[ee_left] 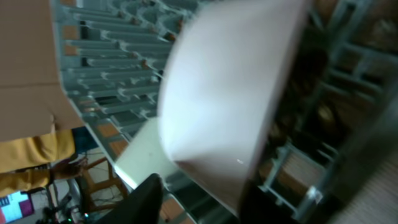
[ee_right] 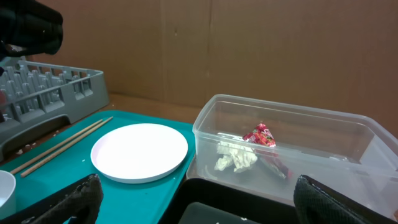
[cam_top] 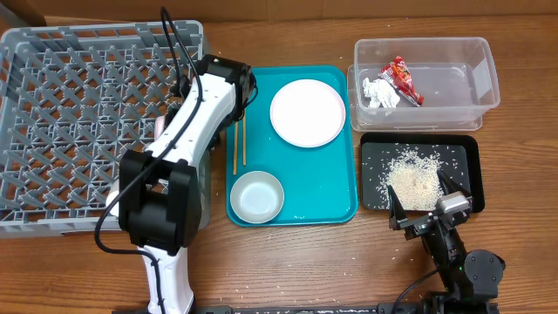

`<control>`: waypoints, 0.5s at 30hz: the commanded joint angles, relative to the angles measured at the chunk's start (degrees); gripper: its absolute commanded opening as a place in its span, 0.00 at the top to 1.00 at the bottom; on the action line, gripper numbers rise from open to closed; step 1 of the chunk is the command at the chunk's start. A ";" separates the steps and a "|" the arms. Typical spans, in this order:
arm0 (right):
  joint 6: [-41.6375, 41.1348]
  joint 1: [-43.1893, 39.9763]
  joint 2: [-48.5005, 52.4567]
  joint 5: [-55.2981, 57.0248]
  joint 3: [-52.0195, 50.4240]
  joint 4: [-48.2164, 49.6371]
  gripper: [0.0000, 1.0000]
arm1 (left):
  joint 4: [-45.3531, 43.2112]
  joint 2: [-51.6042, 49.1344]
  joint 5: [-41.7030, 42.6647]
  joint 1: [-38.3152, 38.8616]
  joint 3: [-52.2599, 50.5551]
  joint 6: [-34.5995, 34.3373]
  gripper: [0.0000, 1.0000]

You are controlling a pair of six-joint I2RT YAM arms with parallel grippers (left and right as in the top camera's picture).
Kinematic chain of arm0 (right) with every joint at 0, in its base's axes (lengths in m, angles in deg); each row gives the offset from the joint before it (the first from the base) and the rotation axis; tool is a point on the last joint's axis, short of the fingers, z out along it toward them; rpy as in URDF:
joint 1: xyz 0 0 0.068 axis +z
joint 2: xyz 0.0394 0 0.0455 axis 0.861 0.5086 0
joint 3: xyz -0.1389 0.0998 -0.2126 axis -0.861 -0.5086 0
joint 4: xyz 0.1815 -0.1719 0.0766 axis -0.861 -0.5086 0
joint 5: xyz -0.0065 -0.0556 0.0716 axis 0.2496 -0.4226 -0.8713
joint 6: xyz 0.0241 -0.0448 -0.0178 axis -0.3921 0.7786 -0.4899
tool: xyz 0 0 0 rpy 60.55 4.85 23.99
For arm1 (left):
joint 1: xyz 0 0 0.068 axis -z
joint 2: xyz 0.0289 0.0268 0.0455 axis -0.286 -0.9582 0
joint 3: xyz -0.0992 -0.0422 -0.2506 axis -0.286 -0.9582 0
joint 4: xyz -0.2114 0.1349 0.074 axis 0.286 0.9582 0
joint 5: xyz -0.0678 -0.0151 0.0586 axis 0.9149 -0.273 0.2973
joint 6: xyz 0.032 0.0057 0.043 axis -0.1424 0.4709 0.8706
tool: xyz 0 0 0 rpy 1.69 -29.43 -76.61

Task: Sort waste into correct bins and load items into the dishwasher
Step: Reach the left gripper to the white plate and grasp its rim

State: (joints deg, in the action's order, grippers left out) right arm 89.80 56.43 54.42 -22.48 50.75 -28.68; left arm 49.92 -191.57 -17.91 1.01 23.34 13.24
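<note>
White dishes count four: overhead, one plate at 1 o'clock and one bowl at 7 o'clock on the teal tray, beside two chopsticks. Your left wrist view shows the other two dishes in the rack, one blurred, by the opening left gripper. Your right gripper is spread, empty.

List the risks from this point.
1. The white dish by the opening left gripper shows blurred in the dish rack; it may slip or strike the lattice.
2. The open right gripper sits at the black tray, so a careless move could scatter its rice.
</note>
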 commanded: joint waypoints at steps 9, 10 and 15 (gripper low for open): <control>-0.44 0.04 -0.57 -0.02 -0.59 0.11 0.00 | -17.25 7.54 35.95 6.78 13.68 14.14 0.00; -0.44 0.04 -0.57 -0.02 -0.59 0.11 0.00 | -19.39 7.52 38.21 6.80 13.68 15.67 0.01; -0.44 0.04 -0.57 -0.02 -0.59 0.11 0.00 | -26.05 4.52 41.79 6.40 12.79 15.28 0.12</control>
State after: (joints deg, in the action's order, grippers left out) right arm 89.80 56.45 54.42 -22.46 50.75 -28.70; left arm 25.24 -185.38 16.75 7.90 36.23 25.79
